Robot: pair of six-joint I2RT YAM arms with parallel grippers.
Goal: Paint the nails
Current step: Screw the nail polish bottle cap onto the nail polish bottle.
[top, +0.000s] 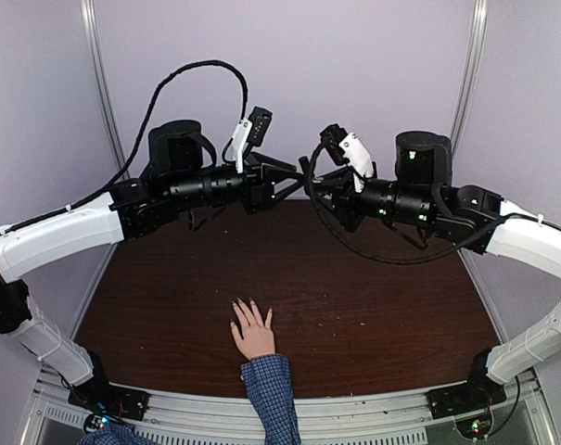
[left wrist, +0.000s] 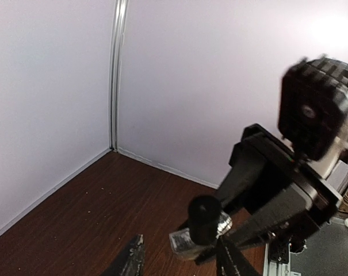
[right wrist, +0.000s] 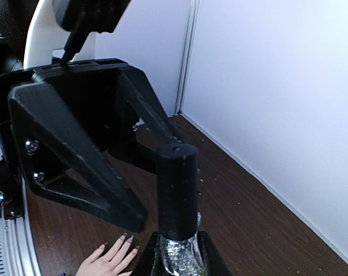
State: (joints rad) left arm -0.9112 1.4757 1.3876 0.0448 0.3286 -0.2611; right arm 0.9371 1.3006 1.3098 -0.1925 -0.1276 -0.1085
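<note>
A light-skinned hand (top: 253,336) with spread fingers and a blue checked cuff (top: 271,389) lies flat on the brown table near its front edge. Its nails (right wrist: 126,237) look dark-tinted in the right wrist view. High above the table's far middle, my right gripper (right wrist: 176,244) is shut on a glittery polish bottle (right wrist: 182,259) with a tall black cap (right wrist: 176,190). My left gripper (left wrist: 179,246) faces it, open. Its fingers (left wrist: 132,260) stand on either side of the cap (left wrist: 205,218), which sits close to the right-hand one.
Pale walls close in the table (top: 373,306) at the back and sides, with a metal post (left wrist: 116,75) in the far corner. A metal rail (top: 354,417) runs along the near edge by the arm bases. A cable loops above my left arm, and another hangs below my right wrist.
</note>
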